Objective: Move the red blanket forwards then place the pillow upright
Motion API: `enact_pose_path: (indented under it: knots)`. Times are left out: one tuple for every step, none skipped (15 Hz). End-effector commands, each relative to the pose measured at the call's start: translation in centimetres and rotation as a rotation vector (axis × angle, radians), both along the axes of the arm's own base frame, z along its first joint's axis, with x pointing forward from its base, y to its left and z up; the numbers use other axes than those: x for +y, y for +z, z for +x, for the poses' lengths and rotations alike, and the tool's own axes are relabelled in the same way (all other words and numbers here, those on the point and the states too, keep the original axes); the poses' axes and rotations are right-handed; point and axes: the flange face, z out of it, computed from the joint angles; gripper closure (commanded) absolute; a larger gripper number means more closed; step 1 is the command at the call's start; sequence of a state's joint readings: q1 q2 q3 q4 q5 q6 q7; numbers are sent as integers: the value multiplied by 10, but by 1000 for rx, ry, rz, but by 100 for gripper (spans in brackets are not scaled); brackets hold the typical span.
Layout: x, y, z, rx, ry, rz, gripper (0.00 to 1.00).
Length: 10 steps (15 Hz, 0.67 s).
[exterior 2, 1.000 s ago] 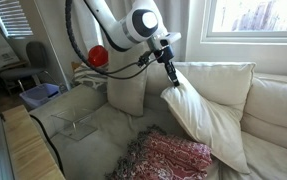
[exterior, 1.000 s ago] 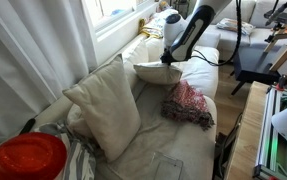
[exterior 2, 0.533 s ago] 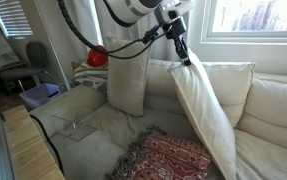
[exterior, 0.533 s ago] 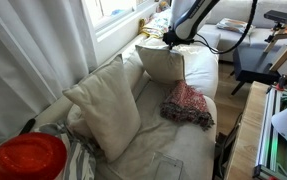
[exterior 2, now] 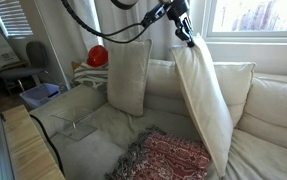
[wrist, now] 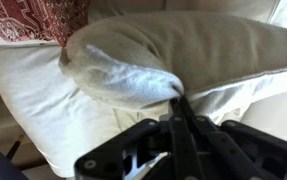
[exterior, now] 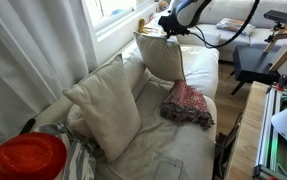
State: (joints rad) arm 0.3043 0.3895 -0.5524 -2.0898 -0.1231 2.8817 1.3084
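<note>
One pincer [exterior: 173, 29], in an exterior view: clamped on the top corner of the pillow [exterior: 160, 58], which hangs near-upright over the couch [exterior: 153, 140]. Red blanket [exterior: 188, 103] lies on the seat just below.

In an exterior view: pincer [exterior 2: 189, 38] pinches the pillow [exterior 2: 205, 100] top, red blanket [exterior 2: 171, 158] in front. Pillow is higher and steeper than 0.5 s ago.

Wrist view: pincer [wrist: 177, 102] pressed together on the pillow [wrist: 173, 50] corner, red blanket [wrist: 33, 18] top-left.
</note>
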Motion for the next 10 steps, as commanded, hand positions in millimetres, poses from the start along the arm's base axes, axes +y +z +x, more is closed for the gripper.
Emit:
enact_pose_path:
  knots:
    - [5, 38, -7, -116, -84, 40, 99]
    - [6, 44, -6, -148, -101, 42, 99]
    - [8, 50, -5, -185, -106, 47, 99]
    - [9, 56, -3, -224, -112, 38, 99]
    - [10, 63, -2, -253, -114, 35, 99]
    - [11, 69, -1, -278, -115, 30, 99]
    - [12, 75, 1, -301, -115, 18, 99]
    - [13, 80, 1, -316, -114, 11, 99]
    - [15, 85, 2, -332, -114, 3, 99]
    - [18, 88, 4, -344, -111, -9, 99]
